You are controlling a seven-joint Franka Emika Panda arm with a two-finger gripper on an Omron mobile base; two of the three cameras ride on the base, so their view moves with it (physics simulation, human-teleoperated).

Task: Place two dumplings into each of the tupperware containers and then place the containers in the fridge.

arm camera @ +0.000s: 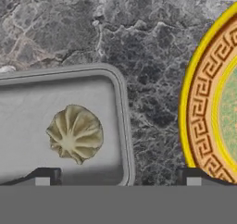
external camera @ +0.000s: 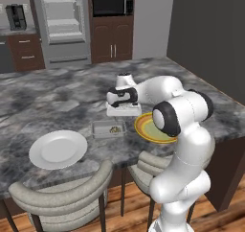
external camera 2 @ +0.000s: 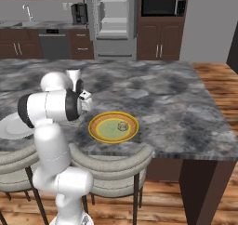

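Tool (arm camera: 118, 174): jaws spread wide and holding nothing; it hangs low over the desk (external camera: 57, 94), and the hand view looks straight down at the near corner of one tupperware container (arm camera: 121, 93).
Dumpling under the tool: one pleated dumpling (arm camera: 75, 133) lies on that container's floor, apart from its walls.
Same container: in the left base view this tupperware container (external camera: 95, 130) sits just in front of the hand, with dumplings (external camera: 115, 128) in it; their number is too small to count.
Last dumpling: a single one (external camera 2: 122, 126) rests on the yellow plate (external camera 2: 95, 126).
Deciding relation: in the hand view the plate's rim (arm camera: 194, 107) lies just to the right of the container, a strip of bare desk between them, so the remaining dumpling is on the plate side of the tool, close by.
Judgement: this container looks one dumpling short; the likely next move is a short swing to the plate.
Fridge (external camera: 62, 22): stands open at the far wall, well apart from the desk.
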